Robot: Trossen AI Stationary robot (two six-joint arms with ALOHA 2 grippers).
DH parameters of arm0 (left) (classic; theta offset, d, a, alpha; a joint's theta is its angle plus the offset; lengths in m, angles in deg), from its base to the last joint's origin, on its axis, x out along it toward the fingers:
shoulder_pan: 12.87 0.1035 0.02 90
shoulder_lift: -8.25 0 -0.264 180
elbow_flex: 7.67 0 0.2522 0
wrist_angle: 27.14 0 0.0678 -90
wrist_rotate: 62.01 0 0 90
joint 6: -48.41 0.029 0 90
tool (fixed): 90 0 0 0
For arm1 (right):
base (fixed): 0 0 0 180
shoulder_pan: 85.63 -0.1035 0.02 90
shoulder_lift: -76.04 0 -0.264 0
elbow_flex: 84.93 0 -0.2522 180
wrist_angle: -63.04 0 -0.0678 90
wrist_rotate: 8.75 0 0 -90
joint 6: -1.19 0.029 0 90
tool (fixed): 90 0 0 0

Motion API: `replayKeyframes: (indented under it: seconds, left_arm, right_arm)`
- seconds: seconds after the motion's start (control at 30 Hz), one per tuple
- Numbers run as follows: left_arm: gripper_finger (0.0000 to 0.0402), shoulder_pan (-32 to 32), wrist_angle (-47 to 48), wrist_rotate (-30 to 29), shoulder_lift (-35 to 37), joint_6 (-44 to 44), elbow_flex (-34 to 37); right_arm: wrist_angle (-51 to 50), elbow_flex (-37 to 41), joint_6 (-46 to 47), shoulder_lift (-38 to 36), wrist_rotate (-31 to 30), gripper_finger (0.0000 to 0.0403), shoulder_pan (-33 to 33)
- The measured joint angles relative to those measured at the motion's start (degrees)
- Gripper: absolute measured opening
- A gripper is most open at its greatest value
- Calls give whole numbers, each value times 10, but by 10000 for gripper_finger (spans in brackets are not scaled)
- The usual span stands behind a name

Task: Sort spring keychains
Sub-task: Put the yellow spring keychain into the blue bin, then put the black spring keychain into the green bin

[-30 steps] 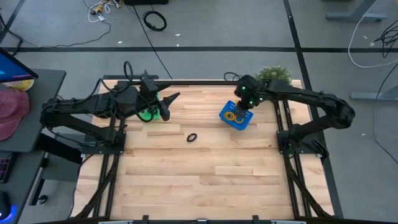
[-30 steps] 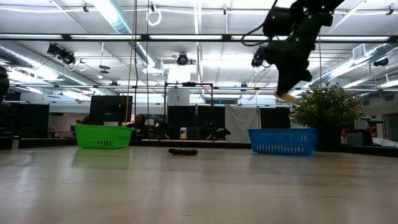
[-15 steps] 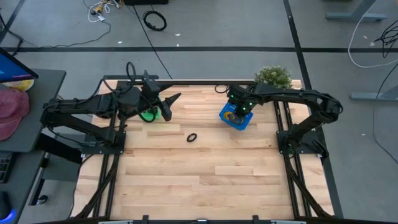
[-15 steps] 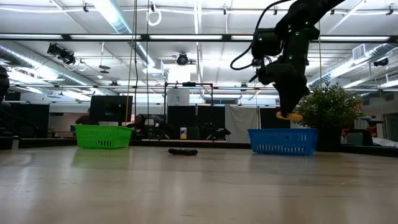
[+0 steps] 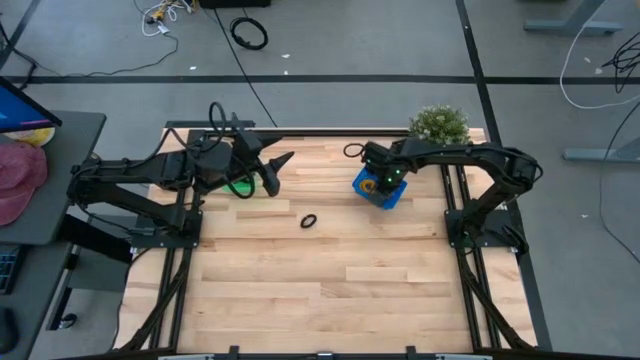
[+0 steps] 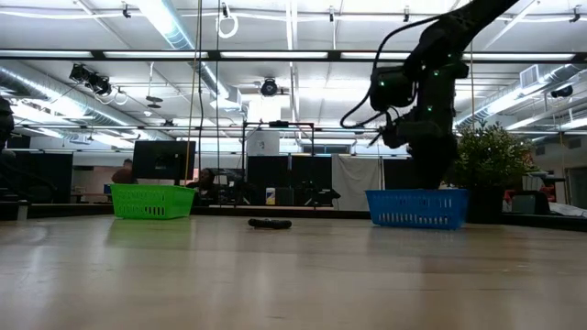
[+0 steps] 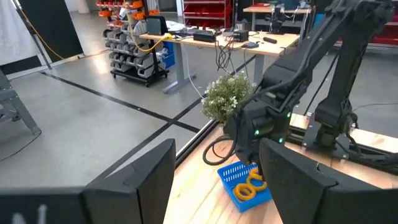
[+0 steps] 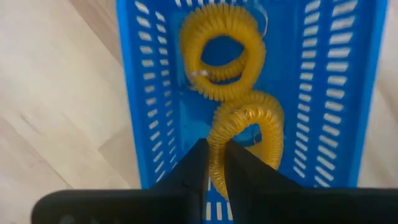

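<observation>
Right gripper point(image 8: 212, 163) pinches 1 orange keychain point(image 8: 249, 134) low inside blue basket point(image 8: 146, 118) for drop-off. Left gripper point(image 5: 272, 170) waits open over green basket point(image 5: 238, 185); black keychain point(image 5: 309, 220) unsorted on desk point(image 5: 330, 280).

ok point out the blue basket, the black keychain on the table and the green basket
blue basket point(image 8: 148, 124): right wrist view, its slotted side wall
black keychain point(image 5: 308, 220): high view, the coil's rim
green basket point(image 6: 151, 202): low view, its front wall
</observation>
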State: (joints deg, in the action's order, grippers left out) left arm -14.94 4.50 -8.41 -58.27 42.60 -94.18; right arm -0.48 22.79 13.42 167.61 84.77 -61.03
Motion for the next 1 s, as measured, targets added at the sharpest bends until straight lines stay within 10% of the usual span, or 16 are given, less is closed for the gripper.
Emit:
replayKeyframes:
  seconds: [1.0]
  left_arm:
    - [236, 0, 0, 0, 0, 0, 0]
  right_arm:
    - [23, 18, 25, -17, 20, 104, -16]
